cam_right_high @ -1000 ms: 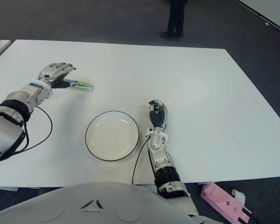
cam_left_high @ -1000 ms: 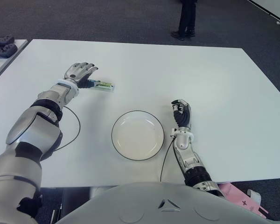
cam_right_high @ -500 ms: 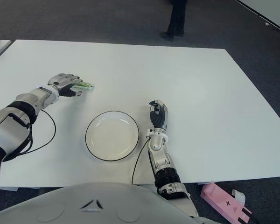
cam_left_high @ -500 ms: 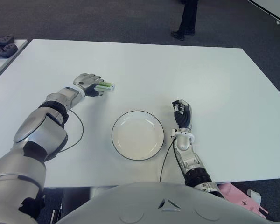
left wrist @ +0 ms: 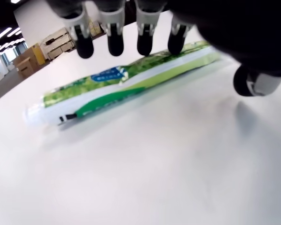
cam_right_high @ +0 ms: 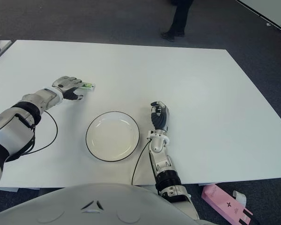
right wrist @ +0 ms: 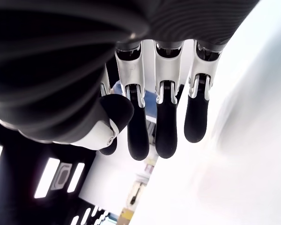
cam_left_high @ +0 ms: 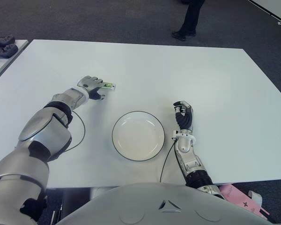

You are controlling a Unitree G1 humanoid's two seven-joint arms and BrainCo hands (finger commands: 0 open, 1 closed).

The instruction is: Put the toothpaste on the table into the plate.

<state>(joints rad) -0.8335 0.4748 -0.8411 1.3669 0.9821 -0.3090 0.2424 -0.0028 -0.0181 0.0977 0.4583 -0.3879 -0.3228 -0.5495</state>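
The green and white toothpaste (left wrist: 131, 82) lies flat on the white table (cam_left_high: 215, 79), left of and beyond the plate. My left hand (cam_left_high: 92, 86) is down on it, four fingers (left wrist: 113, 42) spread open over its far edge and the thumb on the near side. One end of the toothpaste (cam_left_high: 108, 86) sticks out past the hand to the right. The white plate (cam_left_high: 114, 140) with a dark rim sits near the front edge with nothing in it. My right hand (cam_left_high: 183, 116) shows just right of the plate, fingers relaxed and holding nothing.
A black cable (cam_left_high: 79, 133) loops on the table by my left forearm. A person's legs (cam_left_high: 189, 18) stand beyond the far edge. Dark devices (cam_left_high: 2, 46) lie on a side table at far left. A pink box (cam_left_high: 239, 193) is on the floor at front right.
My left hand went from spread beside the toothpaste to lowered over it, still spread. The toothpaste has stayed in place. The right hand has not moved.
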